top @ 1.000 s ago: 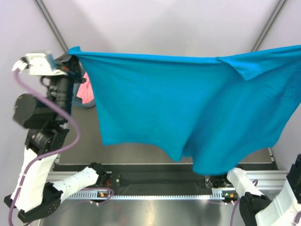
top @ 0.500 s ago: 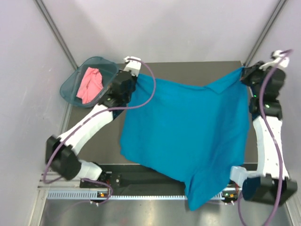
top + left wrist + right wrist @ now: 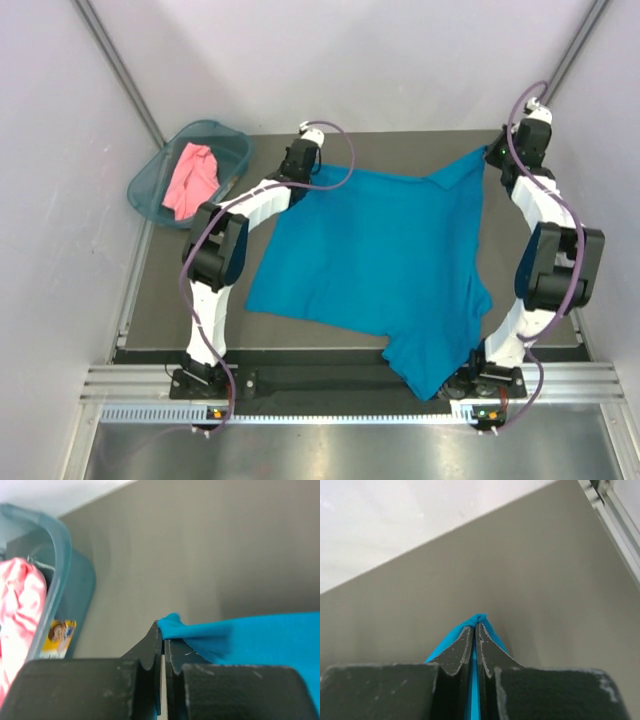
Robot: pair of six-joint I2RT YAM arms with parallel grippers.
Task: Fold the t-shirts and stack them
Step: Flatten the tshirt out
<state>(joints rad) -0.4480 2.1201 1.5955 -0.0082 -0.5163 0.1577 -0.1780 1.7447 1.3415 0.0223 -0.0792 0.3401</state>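
Teal-blue t-shirt (image 3: 380, 250) is lying spread mostly flat on the dark counter (image 3: 170, 300), just to the right of the teal basket (image 3: 148, 172). Its lowest corner, the part farthest from the basket, is draping over the counter's near edge. The left fingers (image 3: 152, 650) are pinching the shirt corner nearest the basket, pressed together with only a sliver of gap and a fold of blue cloth poking out past their tips. The right fingers (image 3: 464, 647) are gripping the shirt's other far corner, well apart from the basket across the counter. They are likewise clamped tight, with a blue edge showing between them and at the tips. The salmon-pink t-shirt (image 3: 190, 178) is sitting crumpled inside the basket. A small yellow sticker (image 3: 59, 636) is showing on the basket's side.
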